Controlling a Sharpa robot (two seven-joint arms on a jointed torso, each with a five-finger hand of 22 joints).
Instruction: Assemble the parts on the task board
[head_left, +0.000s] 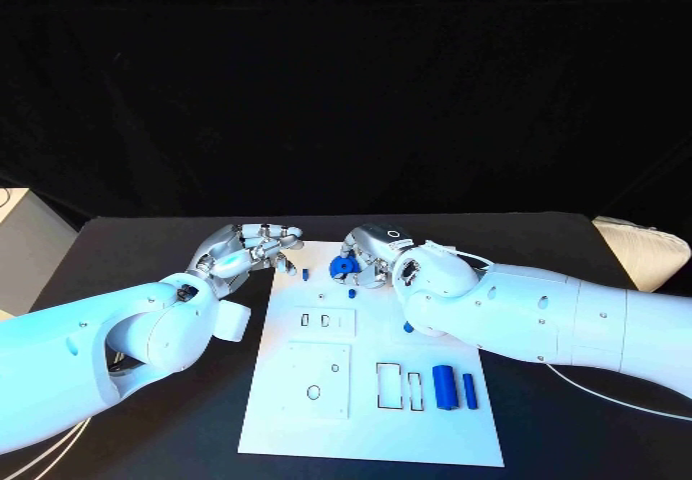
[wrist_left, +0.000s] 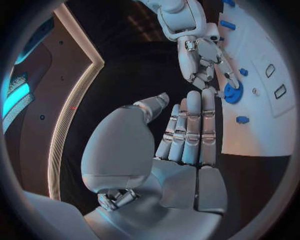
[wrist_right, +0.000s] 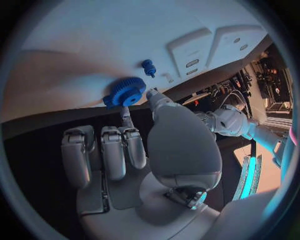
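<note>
While at board edge, blue gear (head_left: 342, 267)

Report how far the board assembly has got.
Early stage, by the look of it. Done: a small blue peg seems to stand in the task board. In hand: the right hand pinches a blue gear at the board's far edge; the left hand holds nothing. Left: two blue bars lie loose near the front, and several slots are unfilled.

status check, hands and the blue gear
Left hand open, off board. Right hand touching round blue toothed gear on white task board. Nothing in the way.
</note>
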